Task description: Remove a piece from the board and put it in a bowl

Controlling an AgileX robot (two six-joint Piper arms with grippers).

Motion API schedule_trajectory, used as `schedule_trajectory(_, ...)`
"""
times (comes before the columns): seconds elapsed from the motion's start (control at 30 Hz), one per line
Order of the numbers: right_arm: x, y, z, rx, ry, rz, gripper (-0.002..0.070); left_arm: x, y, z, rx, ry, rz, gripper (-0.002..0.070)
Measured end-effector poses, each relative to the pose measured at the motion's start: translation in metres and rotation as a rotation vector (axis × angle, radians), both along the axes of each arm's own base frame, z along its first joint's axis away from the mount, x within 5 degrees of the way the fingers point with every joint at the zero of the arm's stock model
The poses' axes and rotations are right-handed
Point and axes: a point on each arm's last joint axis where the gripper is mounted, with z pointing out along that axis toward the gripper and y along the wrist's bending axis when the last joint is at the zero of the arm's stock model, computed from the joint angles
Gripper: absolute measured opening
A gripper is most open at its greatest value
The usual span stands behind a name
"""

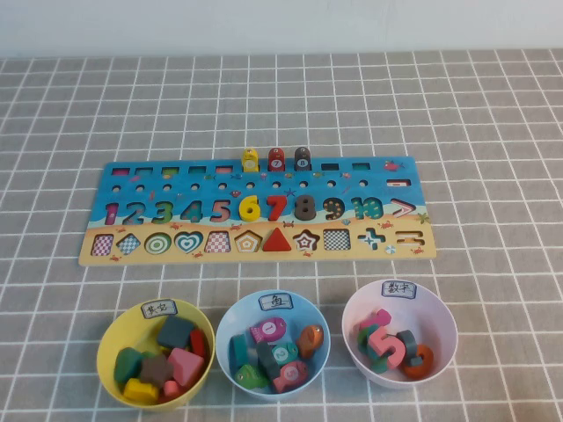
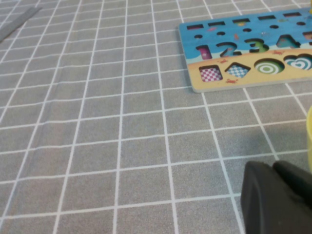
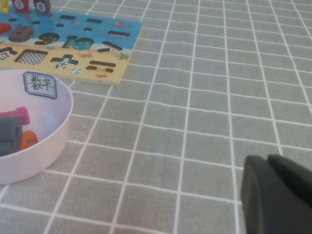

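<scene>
the tabletop (image 1: pixel 493 105) is carrying the board (image 1: pixel 132 255), lying flat beyond three bowls. the blue bowl (image 1: pixel 230 327) is sitting between the yellow and pinkish ones. the yellow fish (image 1: pixel 251 159) is standing upright at the board's far edge, beside the red fish. my left tool (image 2: pixel 275 197) and right tool (image 3: pixel 275 195) are hovering low over bare cloth; both are closed.

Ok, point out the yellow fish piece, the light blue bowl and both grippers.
yellow fish piece (image 1: pixel 251 160), high view, on its body, standing at the board's far edge.
light blue bowl (image 1: pixel 230 327), high view, on its left rim.
left gripper (image 2: pixel 275 200), left wrist view, on its dark fingers.
right gripper (image 3: pixel 275 195), right wrist view, on its dark fingers.
</scene>
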Motion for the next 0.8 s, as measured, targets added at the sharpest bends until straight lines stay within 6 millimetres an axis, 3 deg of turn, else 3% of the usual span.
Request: schedule_trajectory(0.8,0.0000,0.0000,0.0000,0.000,0.000,0.000,-0.0018,0.0007,-0.0015,0.0025,-0.042,-0.026,-0.004,0.0000)
